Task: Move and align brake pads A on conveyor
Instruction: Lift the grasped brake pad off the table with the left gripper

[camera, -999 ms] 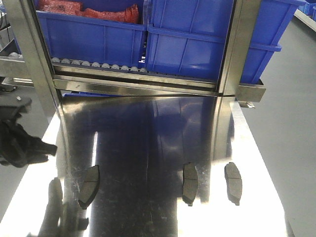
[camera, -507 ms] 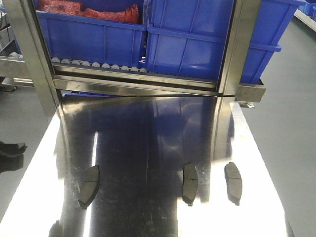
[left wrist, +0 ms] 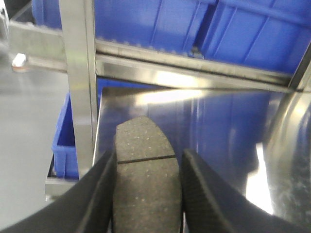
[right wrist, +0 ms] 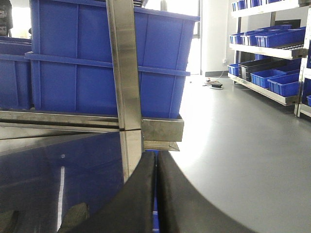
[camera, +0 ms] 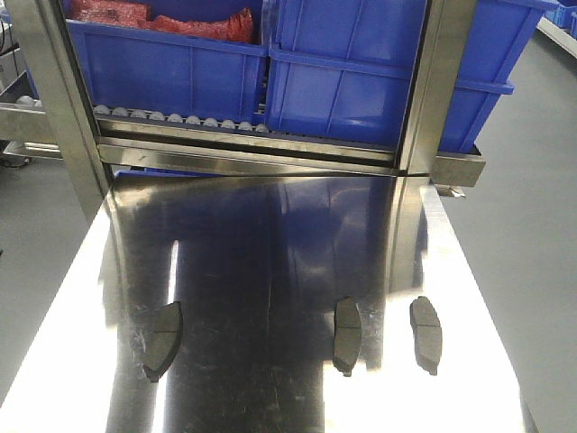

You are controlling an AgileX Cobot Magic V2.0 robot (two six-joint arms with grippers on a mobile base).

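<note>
Pad (left wrist: 145, 174), stiff, gritty-faced and likely dense for its size, is clamped across its long edges between the left gripper's (left wrist: 148, 155) fingers, protruding ahead of the tips; right gripper (right wrist: 156, 156) is closed and empty, three loose pads (camera: 347, 336) lying flat on the table (camera: 270, 225) to its left.

Left gripper (left wrist: 148, 159) clamps a brake pad (left wrist: 146, 191), groove crosswise. Beyond lie a reflective steel tabletop (left wrist: 218, 131) and blue bins (left wrist: 160, 24)
</note>
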